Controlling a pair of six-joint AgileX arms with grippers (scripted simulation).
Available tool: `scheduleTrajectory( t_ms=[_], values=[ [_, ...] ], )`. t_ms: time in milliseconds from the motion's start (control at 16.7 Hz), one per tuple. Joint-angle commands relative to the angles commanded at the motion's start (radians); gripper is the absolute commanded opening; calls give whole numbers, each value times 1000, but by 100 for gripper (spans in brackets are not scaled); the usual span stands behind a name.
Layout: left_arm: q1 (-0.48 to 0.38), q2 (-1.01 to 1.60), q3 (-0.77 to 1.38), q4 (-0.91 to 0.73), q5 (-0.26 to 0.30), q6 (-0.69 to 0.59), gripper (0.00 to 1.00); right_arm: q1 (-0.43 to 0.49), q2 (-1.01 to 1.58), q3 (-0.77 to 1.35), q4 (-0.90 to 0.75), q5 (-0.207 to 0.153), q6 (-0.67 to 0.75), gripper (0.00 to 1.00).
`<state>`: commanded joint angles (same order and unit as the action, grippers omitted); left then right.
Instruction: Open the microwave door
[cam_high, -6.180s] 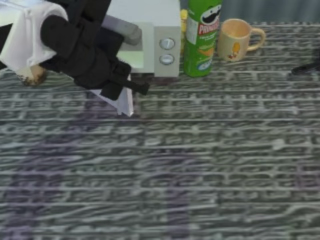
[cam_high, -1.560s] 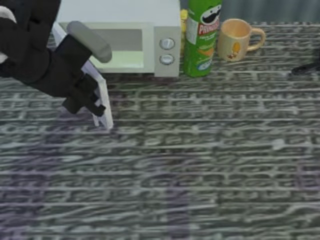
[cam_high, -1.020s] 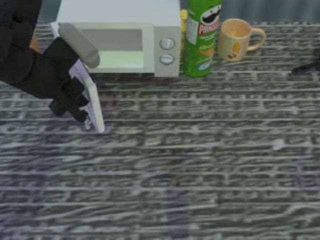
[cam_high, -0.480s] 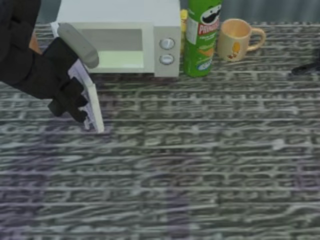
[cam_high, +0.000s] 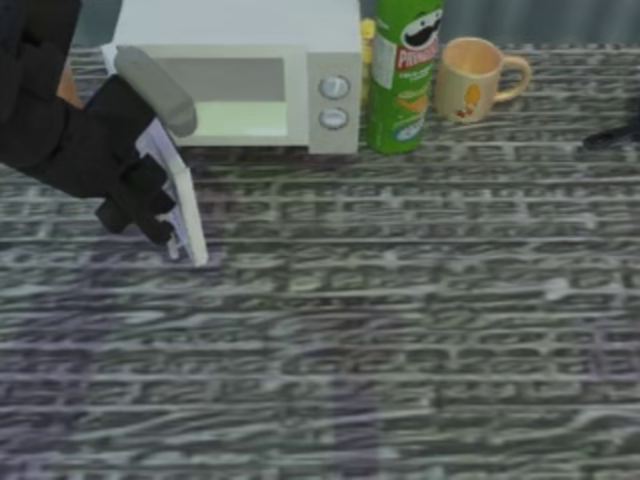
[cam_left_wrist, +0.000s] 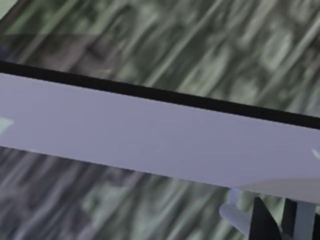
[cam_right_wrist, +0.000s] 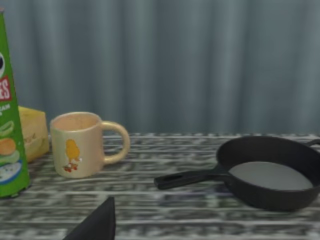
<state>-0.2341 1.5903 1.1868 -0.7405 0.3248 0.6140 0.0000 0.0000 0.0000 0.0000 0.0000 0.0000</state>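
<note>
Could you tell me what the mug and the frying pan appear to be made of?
The mug looks like glazed ceramic: smooth cream walls with a printed yellow figure. The frying pan looks like dark cast iron or coated metal: matte black rim and handle, greyer base. Both are guesses.

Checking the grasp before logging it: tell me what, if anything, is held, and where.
The left gripper grips the microwave door near its free outer edge; the door stands swung wide open.
</note>
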Motion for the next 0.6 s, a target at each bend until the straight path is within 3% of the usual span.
scheduleTrajectory(
  t_ms=[600],
  values=[
    [21,3,7,-20,19,57,0,0,0,0,0,0,0,100]
  ],
)
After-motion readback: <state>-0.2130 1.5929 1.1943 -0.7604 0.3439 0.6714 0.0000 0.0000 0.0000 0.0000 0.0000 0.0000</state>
